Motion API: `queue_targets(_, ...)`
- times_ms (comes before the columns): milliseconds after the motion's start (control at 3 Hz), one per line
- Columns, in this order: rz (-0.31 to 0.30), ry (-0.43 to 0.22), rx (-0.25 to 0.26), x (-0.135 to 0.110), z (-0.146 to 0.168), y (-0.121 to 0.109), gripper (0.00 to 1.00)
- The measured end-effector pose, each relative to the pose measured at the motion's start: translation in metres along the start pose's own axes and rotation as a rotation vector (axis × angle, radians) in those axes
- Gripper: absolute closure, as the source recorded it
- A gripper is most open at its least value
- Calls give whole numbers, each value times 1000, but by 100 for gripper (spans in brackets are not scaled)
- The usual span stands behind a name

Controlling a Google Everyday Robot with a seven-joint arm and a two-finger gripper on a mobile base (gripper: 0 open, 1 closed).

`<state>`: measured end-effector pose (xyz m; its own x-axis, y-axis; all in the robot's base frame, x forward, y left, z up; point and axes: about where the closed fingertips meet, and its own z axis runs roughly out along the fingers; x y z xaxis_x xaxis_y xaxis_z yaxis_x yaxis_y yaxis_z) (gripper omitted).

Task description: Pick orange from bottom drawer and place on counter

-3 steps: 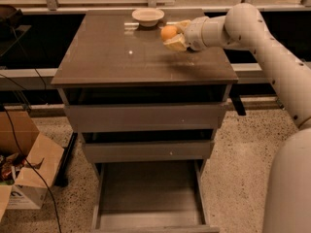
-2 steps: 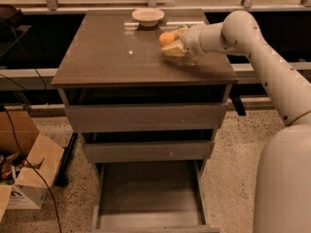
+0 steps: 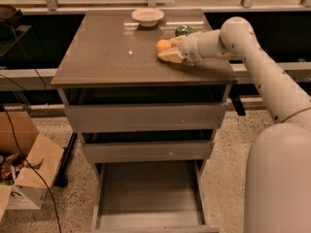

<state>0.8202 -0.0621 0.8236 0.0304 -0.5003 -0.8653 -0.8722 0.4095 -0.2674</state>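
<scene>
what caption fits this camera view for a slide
The gripper lets go of the orange on the counter, bottom drawer pulled open below.

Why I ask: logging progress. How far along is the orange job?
Done: the orange is out of the open bottom drawer. In hand: the gripper lets go of it on the counter, near the right edge. Left: pull the arm back.
</scene>
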Motion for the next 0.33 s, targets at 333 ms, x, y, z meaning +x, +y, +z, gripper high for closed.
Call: queue_targets(333, 1, 0, -1, 0, 0, 0, 0)
